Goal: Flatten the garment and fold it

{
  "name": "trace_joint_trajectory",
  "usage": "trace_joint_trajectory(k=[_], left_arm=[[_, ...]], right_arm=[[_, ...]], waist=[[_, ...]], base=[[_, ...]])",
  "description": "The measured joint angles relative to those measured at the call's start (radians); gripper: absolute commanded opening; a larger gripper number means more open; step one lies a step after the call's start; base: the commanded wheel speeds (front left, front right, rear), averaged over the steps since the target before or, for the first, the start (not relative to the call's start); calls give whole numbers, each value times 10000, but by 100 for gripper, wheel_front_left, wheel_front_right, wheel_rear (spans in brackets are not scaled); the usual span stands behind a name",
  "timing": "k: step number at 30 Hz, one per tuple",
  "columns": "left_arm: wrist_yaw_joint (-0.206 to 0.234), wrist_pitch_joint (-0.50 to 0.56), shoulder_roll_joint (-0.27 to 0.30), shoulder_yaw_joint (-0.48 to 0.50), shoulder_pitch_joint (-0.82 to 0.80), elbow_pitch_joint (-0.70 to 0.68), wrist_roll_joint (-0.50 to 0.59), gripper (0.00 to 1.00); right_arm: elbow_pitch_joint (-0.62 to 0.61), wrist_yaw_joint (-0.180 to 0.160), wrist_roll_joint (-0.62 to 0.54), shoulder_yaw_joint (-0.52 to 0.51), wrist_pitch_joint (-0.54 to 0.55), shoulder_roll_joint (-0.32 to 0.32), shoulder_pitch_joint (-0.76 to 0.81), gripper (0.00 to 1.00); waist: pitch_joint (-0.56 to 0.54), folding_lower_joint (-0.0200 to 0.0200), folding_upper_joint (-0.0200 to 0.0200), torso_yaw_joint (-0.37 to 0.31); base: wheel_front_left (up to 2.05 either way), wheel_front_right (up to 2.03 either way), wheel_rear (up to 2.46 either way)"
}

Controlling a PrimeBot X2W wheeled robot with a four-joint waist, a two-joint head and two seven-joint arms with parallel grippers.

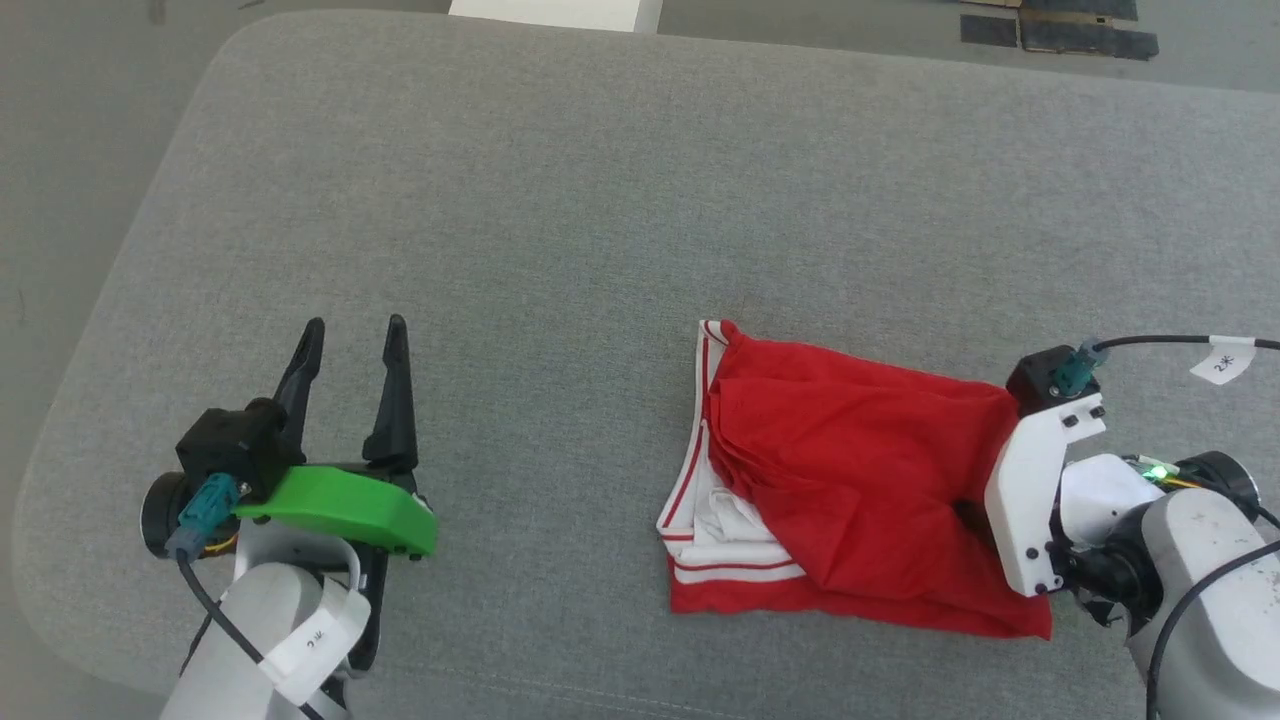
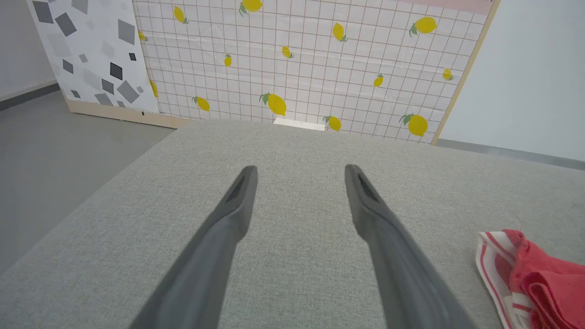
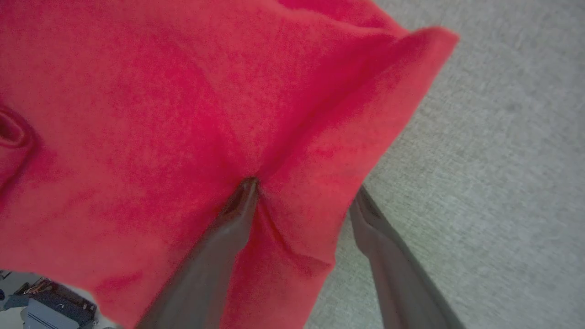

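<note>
The garment (image 1: 850, 480) lies bunched and roughly doubled over on the grey padded table (image 1: 600, 200), red with white panels and striped trim along its left edge. Its striped corner (image 2: 544, 278) reaches into the left wrist view at the lower right. My right gripper (image 3: 302, 187) stands open at the garment's (image 3: 183, 114) right edge, with a fold of red cloth draped between its two fingers; in the head view its white wrist mount (image 1: 1035, 480) covers the fingers. My left gripper (image 1: 355, 335) (image 2: 299, 171) is open above bare table, well left of the garment.
The table's rounded left edge (image 1: 120, 280) drops to grey floor. A white flat object (image 1: 555, 12) sits past the far edge, and dark patches (image 1: 1060, 30) mark the floor at the top right. A lemon-patterned panel (image 2: 297, 59) stands behind the table.
</note>
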Motion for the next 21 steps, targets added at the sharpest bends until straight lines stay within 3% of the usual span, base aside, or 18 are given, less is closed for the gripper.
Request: trace_joint_trajectory(k=[1, 2, 3, 13, 21], left_arm=[[-2, -8, -10, -12, -4, 36, 2, 100], [-10, -44, -15, -23, -8, 79, 2, 100], [-19, -50, -21, -31, -13, 100, 2, 100], [-165, -73, -67, -113, -9, 364, 10, 100], [-157, -86, -42, 52, 365, 332, -4, 100]], right_arm=[[25, 0, 50, 4, 15, -19, -15, 42], [63, 0, 82, 2, 40, -23, -24, 13], [84, 0, 127, 13, 67, -29, -33, 0], [-17, 2, 516, 431, -196, -286, -36, 0], [-1081, 4, 1091, 1298, 157, -1292, -307, 0]], waist=[[-14, 0, 0, 10], [-35, 0, 0, 14], [-53, 0, 0, 16], [-463, 0, 0, -61], [-907, 0, 1, -774]], base=[[0, 0, 0], [0, 0, 0], [0, 0, 0], [0, 0, 0], [0, 0, 0]])
